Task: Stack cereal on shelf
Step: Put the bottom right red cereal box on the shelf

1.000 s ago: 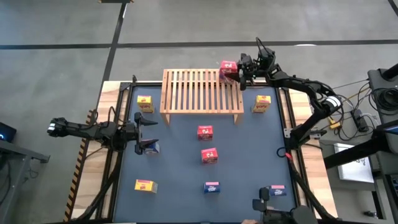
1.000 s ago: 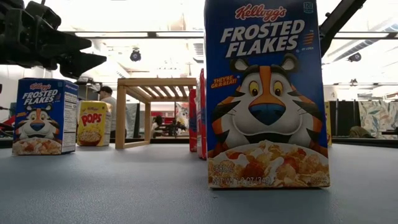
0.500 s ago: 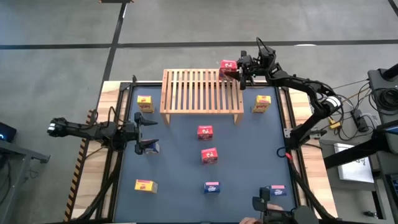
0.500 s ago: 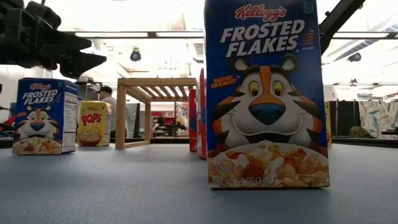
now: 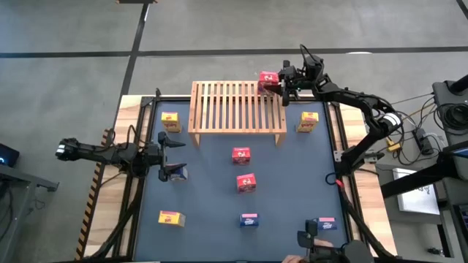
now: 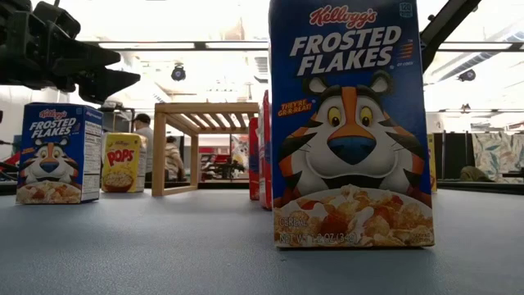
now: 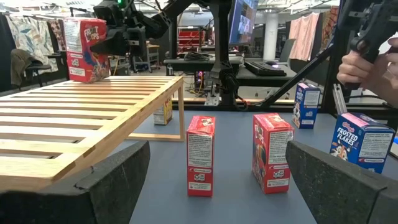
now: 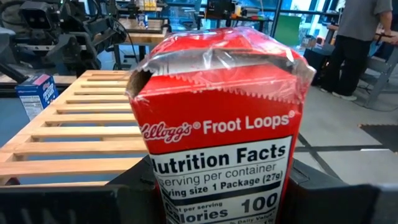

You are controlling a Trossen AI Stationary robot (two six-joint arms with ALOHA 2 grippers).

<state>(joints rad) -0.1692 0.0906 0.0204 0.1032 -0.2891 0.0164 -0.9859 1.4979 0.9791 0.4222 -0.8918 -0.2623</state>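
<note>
I am holding the red cereal box (image 5: 268,79) in the right pincer (image 5: 280,85), pinching its two broad sides, at the upper right corner of the shelf (image 5: 235,107) in the high view. The box is looking light, thin-walled cardboard with a glossy wrap, so I am judging a gentle squeeze low on the sides safest. The left pincer (image 5: 178,155) is waiting spread wide at middle left, above the bench (image 5: 285,190).
</note>
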